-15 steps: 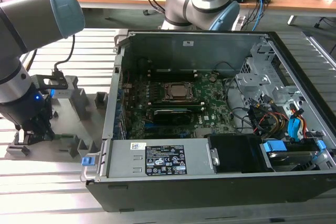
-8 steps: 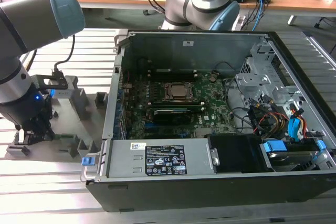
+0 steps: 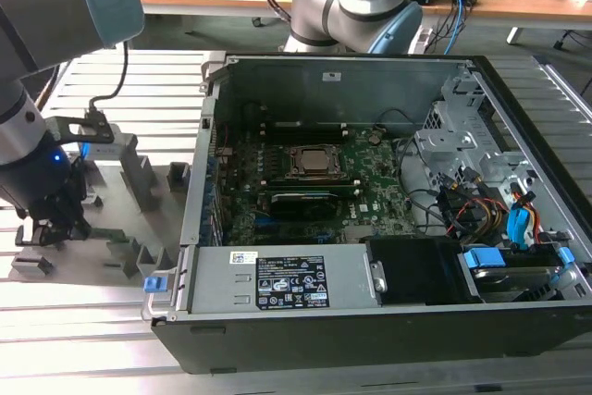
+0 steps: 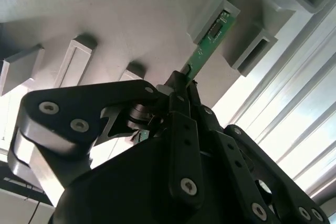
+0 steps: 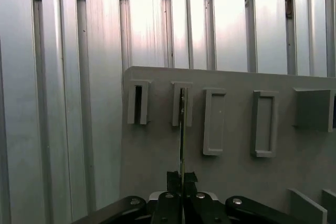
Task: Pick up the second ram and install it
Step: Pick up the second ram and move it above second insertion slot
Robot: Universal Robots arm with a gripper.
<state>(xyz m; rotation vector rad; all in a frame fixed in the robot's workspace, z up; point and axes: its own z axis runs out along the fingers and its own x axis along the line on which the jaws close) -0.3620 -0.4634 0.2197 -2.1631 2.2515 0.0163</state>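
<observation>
Slotted aluminium table (image 3: 83,321) lies beneath us, and our gripper (image 4: 181,85) is clamped on the second ram (image 4: 210,38) — its far end, just ahead of the grip, sits in the grey holder tray (image 5: 152,171) — so we judge it gripped but neither lifted nor installed.

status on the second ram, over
Tool shut on the second ram. Ram's far end in a slot of the grey holder tray. Nothing seen blocking it.

Gripper (image 4: 181,81) was clamped on green RAM stick (image 4: 208,42), its far end in a grey tray (image 4: 131,19) slot.
</observation>
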